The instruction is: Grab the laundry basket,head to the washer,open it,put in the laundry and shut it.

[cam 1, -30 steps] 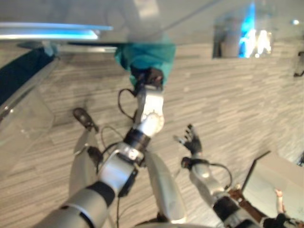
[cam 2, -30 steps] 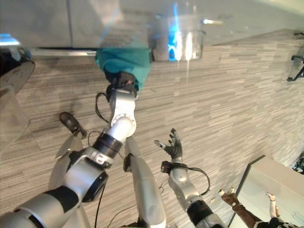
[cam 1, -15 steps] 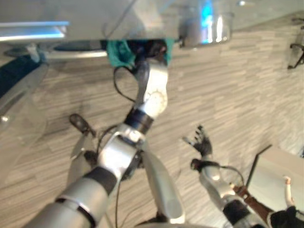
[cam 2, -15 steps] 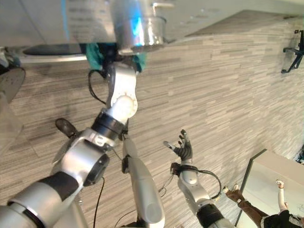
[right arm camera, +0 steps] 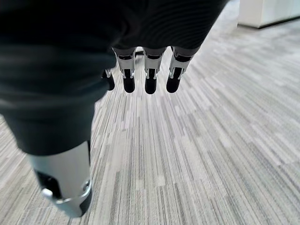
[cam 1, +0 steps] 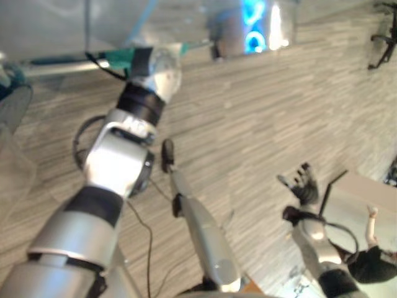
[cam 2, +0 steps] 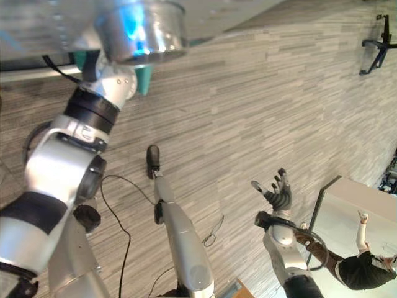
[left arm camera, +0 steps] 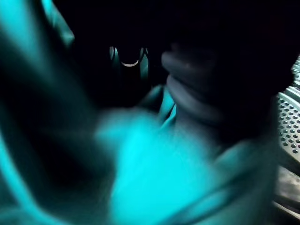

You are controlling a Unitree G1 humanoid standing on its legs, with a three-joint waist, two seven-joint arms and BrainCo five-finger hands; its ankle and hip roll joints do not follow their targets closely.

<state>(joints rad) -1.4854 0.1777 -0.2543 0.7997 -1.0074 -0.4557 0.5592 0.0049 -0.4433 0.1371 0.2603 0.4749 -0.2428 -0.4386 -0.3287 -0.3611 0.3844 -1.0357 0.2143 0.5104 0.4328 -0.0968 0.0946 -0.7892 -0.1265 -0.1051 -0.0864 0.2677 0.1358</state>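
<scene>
Left wrist view: teal laundry [left arm camera: 154, 159] against the perforated drum [left arm camera: 288, 126] of the washer; left hand's grip cannot be told. A second ago that arm held the cloth outside the opening, so loading is still under way. Right hand [cam 2: 277, 194] open, idle over the floor.

Hidden and unreadable items

The left hand was concealed inside the washer [cam 1: 56, 28], past its opening; its finger state could not be determined. In the left wrist view the teal laundry [left arm camera: 154, 173] was blurred, its shape unreadable. A person [cam 2: 361, 264] at the lower right was cut off by the picture's edge.
</scene>
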